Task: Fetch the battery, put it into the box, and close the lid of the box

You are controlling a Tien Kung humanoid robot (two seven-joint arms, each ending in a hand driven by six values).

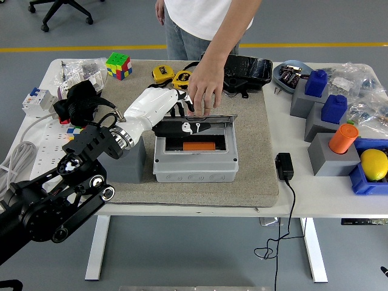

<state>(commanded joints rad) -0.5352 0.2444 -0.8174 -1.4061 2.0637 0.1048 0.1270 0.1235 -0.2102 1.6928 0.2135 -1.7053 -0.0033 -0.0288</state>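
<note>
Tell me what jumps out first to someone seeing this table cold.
At the table's middle, the robot's left hand grips the smoky lid of the grey box, with an orange battery visible inside. A person's hand reaches in from the far side to the lid's back edge. Far right sit a yellow lemon and blue blocks.
</note>
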